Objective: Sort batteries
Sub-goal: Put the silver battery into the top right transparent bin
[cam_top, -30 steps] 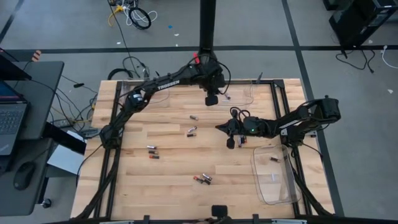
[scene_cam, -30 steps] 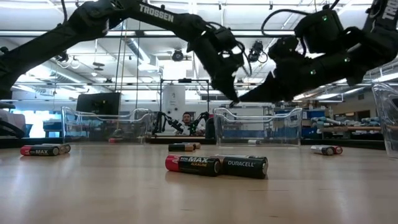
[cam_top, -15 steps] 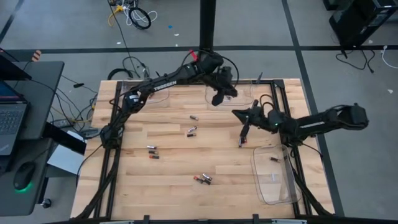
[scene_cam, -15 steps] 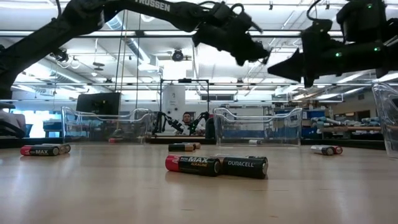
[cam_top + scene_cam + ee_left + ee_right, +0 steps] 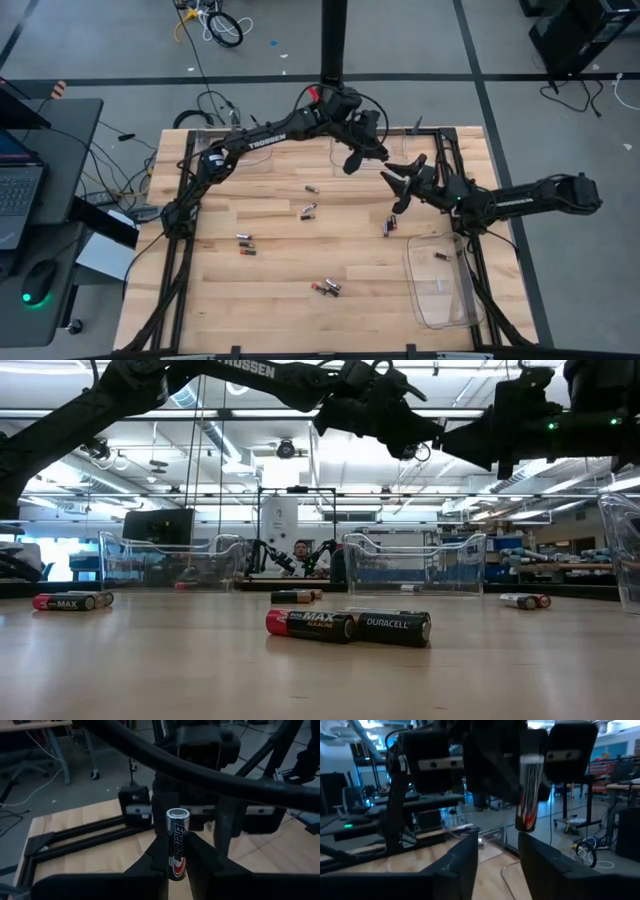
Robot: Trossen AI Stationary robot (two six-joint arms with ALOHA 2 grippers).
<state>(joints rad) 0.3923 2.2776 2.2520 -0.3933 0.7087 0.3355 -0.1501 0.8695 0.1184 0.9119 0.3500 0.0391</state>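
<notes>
Left pincer: clenched on one battery. It is up in the air over the back of the desk, above the back tray.
Held battery: silver-grey with a red and black band. It stands straight up between the two dark fingers.
Right pincer: released. Its fingers are spread apart and nothing is between them. It hangs in the air just beside the left pincer and points at the held battery.
Front tray: a clear plastic tray at the right front corner of the desk.
Tray batteries: two small ones lie flat inside the front tray, one dark and one pale, a little apart.
Back tray: clear plastic, at the back edge of the desk under the left arm. The arm hides most of it, so I cannot tell what is in it.
Left back tray: clear plastic, at the back left. A small red thing shows low at its wall. I cannot tell if it is inside.
Loose batteries: they lie on the bare wood in small groups, outside all the trays. Some are in the middle, some on the left and some near the front. Two are near the front tray.
Front pair: a red and black one and a black one lie flat, end to end and touching.
Desk: light wood.
</notes>
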